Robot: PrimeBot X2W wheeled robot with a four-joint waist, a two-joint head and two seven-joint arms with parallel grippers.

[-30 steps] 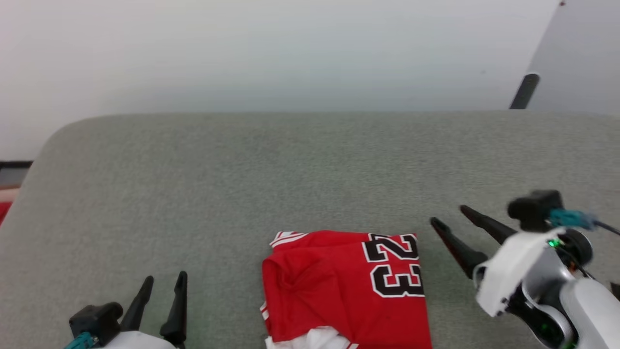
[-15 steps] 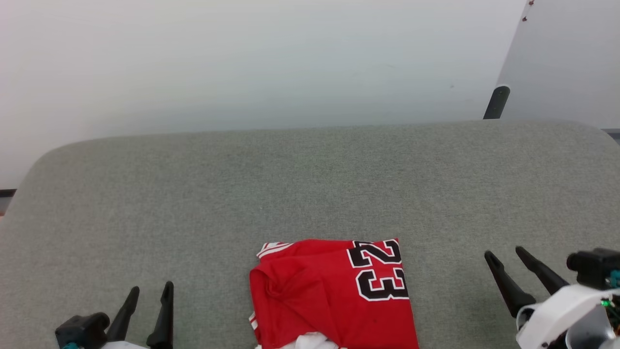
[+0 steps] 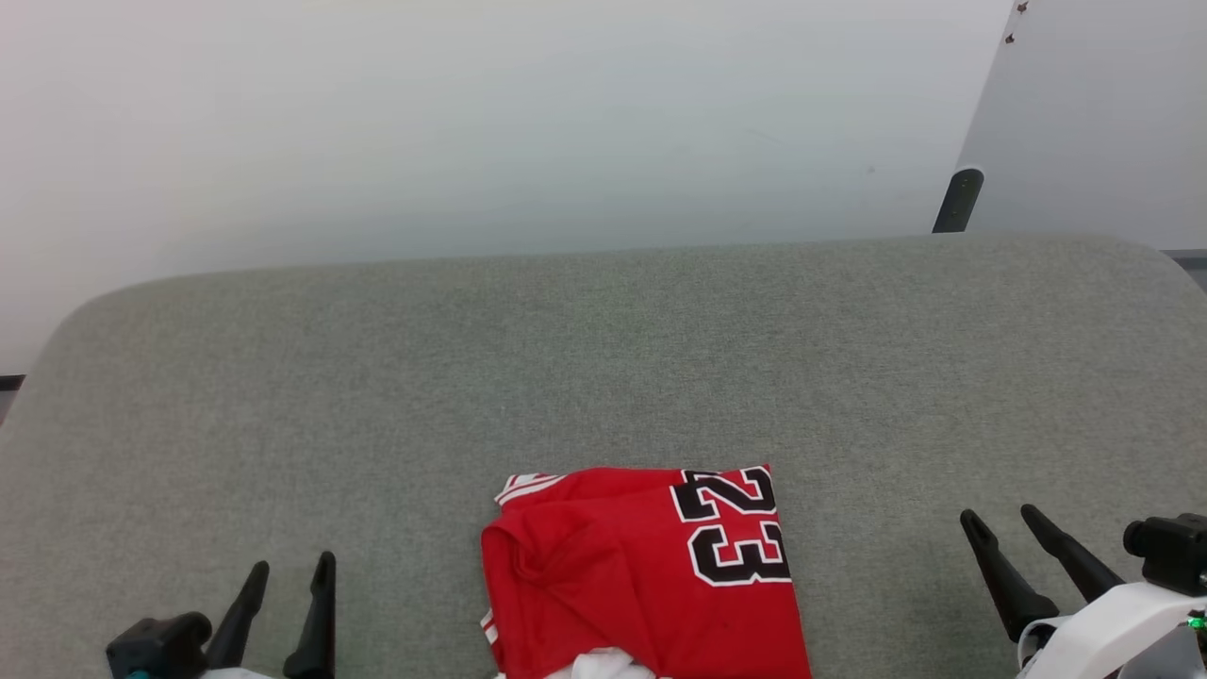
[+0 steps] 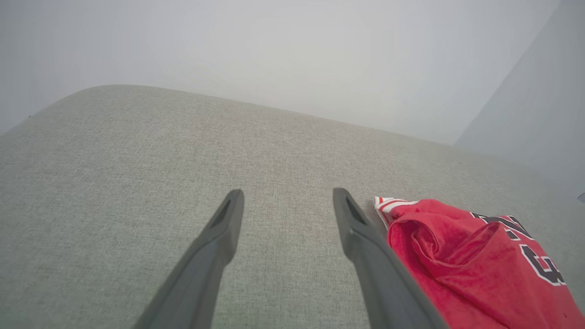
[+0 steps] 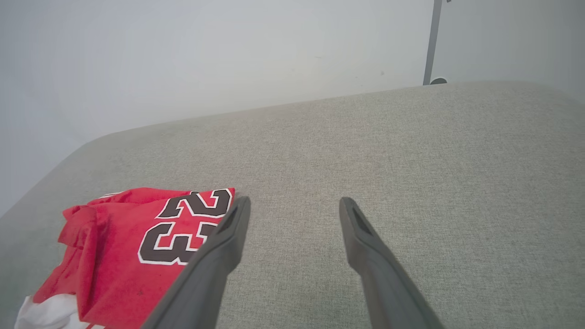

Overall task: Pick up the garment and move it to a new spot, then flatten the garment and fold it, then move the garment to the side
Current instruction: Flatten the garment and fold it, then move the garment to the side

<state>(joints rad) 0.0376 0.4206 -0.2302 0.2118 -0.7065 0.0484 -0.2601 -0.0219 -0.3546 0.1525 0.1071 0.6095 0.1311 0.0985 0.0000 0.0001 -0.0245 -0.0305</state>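
Observation:
The garment (image 3: pixel 641 571), a red jersey with a black white-edged number, lies folded on the grey cushioned surface (image 3: pixel 603 358) near its front edge. A bit of white sleeve shows at its near side. My left gripper (image 3: pixel 290 571) is open at the lower left, well apart from the garment. My right gripper (image 3: pixel 1001 521) is open at the lower right, also apart from it. The left wrist view has the garment (image 4: pixel 470 260) to the right of my left gripper (image 4: pixel 285 201), and the right wrist view has the garment (image 5: pixel 132 242) to the left of my right gripper (image 5: pixel 295 205).
A pale wall rises behind the grey surface. A dark post (image 3: pixel 954 200) stands at the back right beside a grey panel (image 3: pixel 1094 123). The surface's corners are rounded at the far left and far right.
My right gripper has drawn back from beside the garment toward the lower right, still open. The camera has shifted, so the garment sits a little lower and more to the left in view.

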